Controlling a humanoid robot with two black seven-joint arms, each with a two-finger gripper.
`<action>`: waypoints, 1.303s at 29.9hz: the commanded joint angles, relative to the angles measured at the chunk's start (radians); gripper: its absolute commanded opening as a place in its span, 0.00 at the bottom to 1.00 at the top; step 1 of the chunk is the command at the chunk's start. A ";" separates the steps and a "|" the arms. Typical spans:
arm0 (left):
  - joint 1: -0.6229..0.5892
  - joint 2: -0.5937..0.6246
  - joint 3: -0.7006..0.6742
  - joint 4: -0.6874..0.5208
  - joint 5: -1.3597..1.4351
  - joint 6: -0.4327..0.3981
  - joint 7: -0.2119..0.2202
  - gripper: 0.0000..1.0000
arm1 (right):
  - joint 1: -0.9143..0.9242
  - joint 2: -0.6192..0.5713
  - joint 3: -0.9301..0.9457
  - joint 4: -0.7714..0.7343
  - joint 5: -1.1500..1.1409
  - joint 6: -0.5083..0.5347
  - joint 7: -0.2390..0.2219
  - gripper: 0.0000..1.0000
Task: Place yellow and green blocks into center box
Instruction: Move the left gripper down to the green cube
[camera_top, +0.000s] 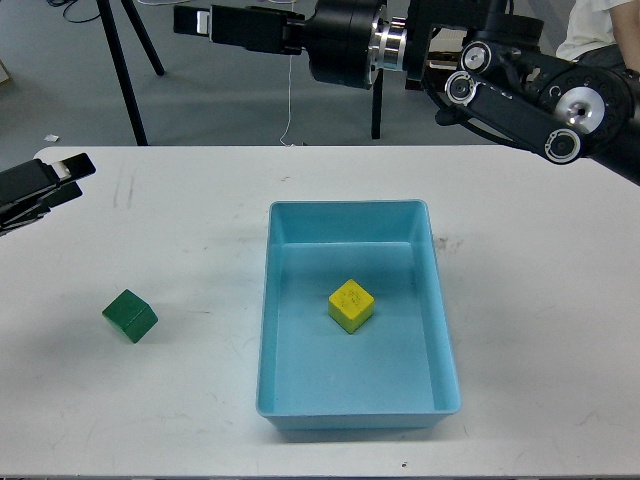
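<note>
Overhead, white table (560, 330), grey floor (60, 90).

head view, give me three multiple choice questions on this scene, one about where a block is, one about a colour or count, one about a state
1. Where is the yellow block?
A. on the white table left of the tray
B. inside the light-blue tray
C. held in a gripper

2. How many blocks lie outside the tray?
A. none
B. one
C. two

3. What is the green block's state?
A. resting on the table, untouched
C. stacked on the yellow block
B. clamped by the left gripper

Answers:
1. B, the yellow cube sits on the tray floor near its middle.
2. B, only the green cube lies on the table, left of the tray.
3. A, the left gripper is up near the table's far left edge, well apart from the cube, and the right gripper is raised beyond the table's far edge.
</note>
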 joint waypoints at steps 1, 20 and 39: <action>-0.027 0.007 0.003 -0.021 0.238 -0.005 0.000 1.00 | -0.058 -0.042 0.055 0.039 0.091 -0.084 0.000 0.98; -0.098 -0.100 0.175 -0.021 0.816 -0.105 0.000 1.00 | -0.161 -0.166 0.185 0.063 0.117 -0.187 0.000 0.98; -0.294 -0.197 0.473 0.077 0.816 -0.105 0.000 1.00 | -0.229 -0.222 0.221 0.112 0.117 -0.191 0.000 0.98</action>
